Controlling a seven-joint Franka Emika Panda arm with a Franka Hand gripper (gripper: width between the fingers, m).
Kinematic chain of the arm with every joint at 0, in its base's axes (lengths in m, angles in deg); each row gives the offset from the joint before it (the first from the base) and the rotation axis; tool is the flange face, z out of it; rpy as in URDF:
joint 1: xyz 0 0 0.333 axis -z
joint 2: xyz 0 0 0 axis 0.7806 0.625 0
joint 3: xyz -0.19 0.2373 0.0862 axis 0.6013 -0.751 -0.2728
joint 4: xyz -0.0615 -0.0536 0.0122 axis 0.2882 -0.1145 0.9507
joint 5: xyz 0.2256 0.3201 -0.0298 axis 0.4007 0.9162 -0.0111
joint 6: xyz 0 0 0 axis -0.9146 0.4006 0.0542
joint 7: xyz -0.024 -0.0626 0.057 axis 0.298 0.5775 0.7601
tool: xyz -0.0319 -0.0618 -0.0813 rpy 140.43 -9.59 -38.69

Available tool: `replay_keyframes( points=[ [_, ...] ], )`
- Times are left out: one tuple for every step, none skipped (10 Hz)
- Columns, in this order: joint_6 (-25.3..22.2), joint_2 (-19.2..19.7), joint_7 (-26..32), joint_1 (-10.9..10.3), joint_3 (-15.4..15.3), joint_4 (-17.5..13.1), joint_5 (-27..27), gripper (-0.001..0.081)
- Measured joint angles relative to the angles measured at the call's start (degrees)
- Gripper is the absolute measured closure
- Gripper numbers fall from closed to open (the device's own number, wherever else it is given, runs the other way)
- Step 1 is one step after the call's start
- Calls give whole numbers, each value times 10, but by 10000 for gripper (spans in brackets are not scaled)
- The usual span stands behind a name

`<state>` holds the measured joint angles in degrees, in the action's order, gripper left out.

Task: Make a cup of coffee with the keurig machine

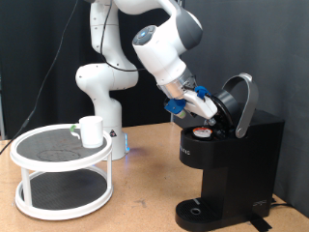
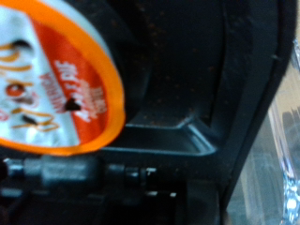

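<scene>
The black keurig machine (image 1: pixel 232 164) stands at the exterior view's right with its hinged lid (image 1: pixel 239 101) raised. My gripper (image 1: pixel 206 109) reaches down into the open top, just above a small orange-topped pod (image 1: pixel 200 132) that sits at the brew chamber. The wrist view shows that pod's orange printed lid (image 2: pixel 56 80) very close up against the machine's black inner wall (image 2: pixel 225 94); my fingers do not show there. The white cup (image 1: pixel 92 130) stands upright on a round stand at the exterior view's left, well away from the gripper.
The white two-tier round stand (image 1: pixel 63 155) with dark mesh shelves carries the cup on its upper shelf. The machine's round drip tray base (image 1: pixel 198 213) is bare. The arm's base (image 1: pixel 101 97) stands on the wooden table (image 1: pixel 145 203).
</scene>
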<state>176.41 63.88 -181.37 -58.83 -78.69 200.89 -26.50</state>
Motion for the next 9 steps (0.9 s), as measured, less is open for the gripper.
replay_keyframes(
  points=[
    [-5,-13,8,4,8,7,7,72],
    [-15,-28,11,10,17,15,7,72],
    [-19,-42,10,19,24,24,5,72],
    [-19,-57,10,25,28,36,4,72],
    [-19,-57,11,25,27,36,4,72],
    [-19,-58,16,25,28,36,16,72],
    [-23,-61,28,25,34,34,40,72],
    [-34,-71,41,25,43,32,63,72],
    [-49,-84,48,26,55,32,79,72]
  ],
)
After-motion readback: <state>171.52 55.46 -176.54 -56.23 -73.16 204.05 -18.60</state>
